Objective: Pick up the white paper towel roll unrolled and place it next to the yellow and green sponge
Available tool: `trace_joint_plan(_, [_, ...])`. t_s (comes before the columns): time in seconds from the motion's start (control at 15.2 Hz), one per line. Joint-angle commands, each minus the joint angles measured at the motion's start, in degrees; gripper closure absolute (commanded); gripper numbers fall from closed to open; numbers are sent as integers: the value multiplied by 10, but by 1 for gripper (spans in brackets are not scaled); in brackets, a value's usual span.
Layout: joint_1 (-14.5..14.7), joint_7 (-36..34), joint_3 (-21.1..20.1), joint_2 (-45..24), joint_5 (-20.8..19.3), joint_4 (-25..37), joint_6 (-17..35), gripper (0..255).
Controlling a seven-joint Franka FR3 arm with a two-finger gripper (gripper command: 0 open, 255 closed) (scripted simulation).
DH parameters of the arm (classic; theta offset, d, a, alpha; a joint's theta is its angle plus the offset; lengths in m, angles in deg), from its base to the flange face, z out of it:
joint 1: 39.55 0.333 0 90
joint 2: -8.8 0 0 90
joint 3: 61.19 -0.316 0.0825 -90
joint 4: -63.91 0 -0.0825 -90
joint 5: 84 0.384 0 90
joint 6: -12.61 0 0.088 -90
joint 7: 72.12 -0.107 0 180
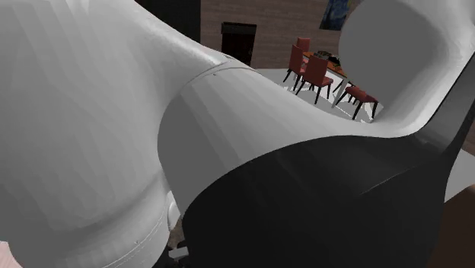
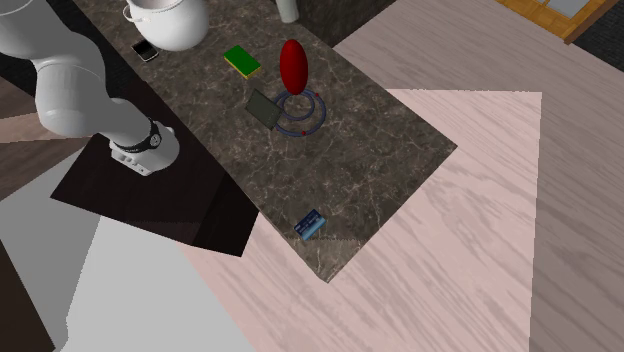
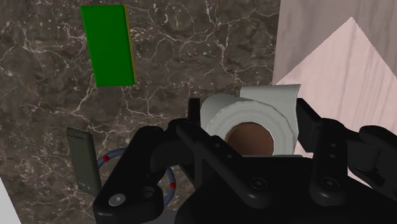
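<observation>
**Wrist view: towel roll rides in the pincer, sponge in sight**

The black gripper (image 3: 249, 113) clasps the white paper towel roll (image 3: 236, 116) by its sides. The brown core faces the camera and a loose sheet curls off behind. The roll looms large against the dark marble counter (image 3: 191, 51), so it is judged to hang clear of the stone rather than rest on it. The green sponge with a yellow edge (image 3: 107, 44) lies flat beyond the fingertips.

In the second exterior view, that sponge sits at about ten o'clock from a blue wire ring (image 2: 312, 118). A grey slab (image 2: 262, 108) lies at the ring's nine o'clock and a red oval (image 2: 292, 65) at its twelve. Bare stone at the sponge's nine o'clock looks the likeliest landing place. The carry seems under way, with the release not yet made.

In the shoulder view, the arm's white-and-dark casing (image 1: 228, 152) stands close up, with red chairs (image 1: 312, 72) at one o'clock.
</observation>
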Motion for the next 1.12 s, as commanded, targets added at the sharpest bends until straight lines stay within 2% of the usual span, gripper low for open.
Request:
trace_joint_plan(0.0, [0, -1, 1, -3, -2, -13, 16, 255])
trace_joint_plan(1.06, [5, -17, 8, -37, -28, -99, 129, 255])
